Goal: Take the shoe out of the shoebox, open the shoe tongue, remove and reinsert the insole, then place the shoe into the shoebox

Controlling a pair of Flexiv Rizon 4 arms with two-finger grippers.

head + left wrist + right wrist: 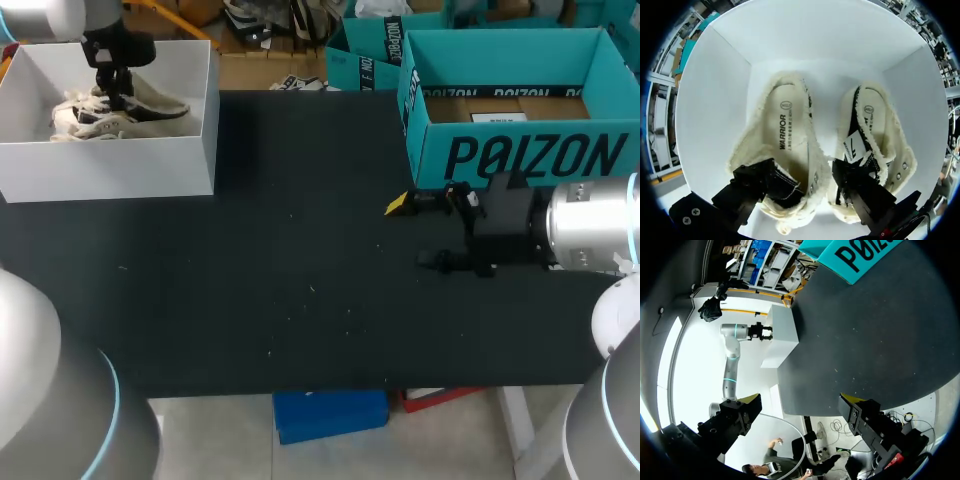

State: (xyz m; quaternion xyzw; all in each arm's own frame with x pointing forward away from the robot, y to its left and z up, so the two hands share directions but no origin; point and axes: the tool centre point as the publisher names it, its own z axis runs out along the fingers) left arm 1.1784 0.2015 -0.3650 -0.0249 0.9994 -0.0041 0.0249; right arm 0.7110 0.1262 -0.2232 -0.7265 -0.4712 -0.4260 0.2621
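Shoebox: white shoebox (150, 170), lid off, on the black worktop (300, 300) at the upper left of the head view.
Shoe: cream shoe (790, 130) with dark trim, sitting in the shoebox, mouth up, its pale insole (782, 120) in place and showing.
Second shoe: lies just beside the first in the same box (880, 130); a small white tag (852, 147) rests on its tongue.
Left claw: down inside the shoebox (115, 95), over the tongue area of the pair.
Left claw state: spread wide; the fingers (760, 182) stand apart, one at the first shoe's mouth, the other between the shoes, with one shoe wall between them. Tips are sunk out of sight, seemingly into the first shoe's opening and the gap between the shoes. Nothing looks pinched or lifted.
Right claw: at the right of the head view (412, 232), over bare worktop, pointing toward the middle, well apart from the shoebox.
Right claw state: wide open, nothing between the fingers in the wrist view.
Teal box: open teal box (520, 155) at the upper right of the head view, just behind the right claw.
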